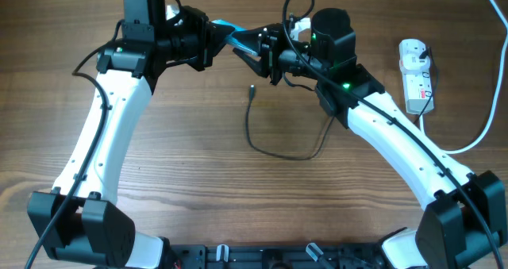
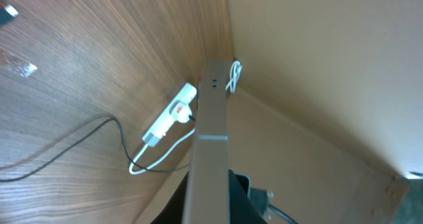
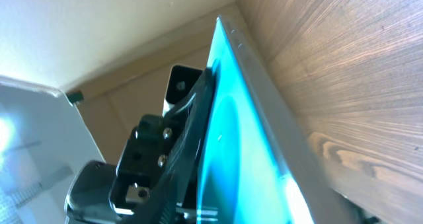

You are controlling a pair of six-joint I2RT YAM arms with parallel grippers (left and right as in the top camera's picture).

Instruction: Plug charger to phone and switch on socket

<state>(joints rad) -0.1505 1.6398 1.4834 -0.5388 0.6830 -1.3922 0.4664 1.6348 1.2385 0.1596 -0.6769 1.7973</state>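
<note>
The phone (image 1: 226, 26) is held on edge above the table between my two grippers, its teal screen partly showing. My left gripper (image 1: 232, 40) is shut on it; the left wrist view shows the phone's pale edge (image 2: 213, 118) running up from the jaws. My right gripper (image 1: 255, 51) meets it from the right and is partly open; its wrist view shows the teal screen (image 3: 244, 138) close up. The charger's black cable (image 1: 270, 146) lies loose on the table, its plug (image 1: 251, 88) below the grippers. The white socket (image 1: 416, 74) lies at the right and also shows in the left wrist view (image 2: 168, 115).
A thicker white cable (image 1: 476, 138) runs from the socket along the table's right side. The black cable loops across the wood in front of the right arm and shows in the left wrist view (image 2: 79, 135). A wall rises behind the table's far edge.
</note>
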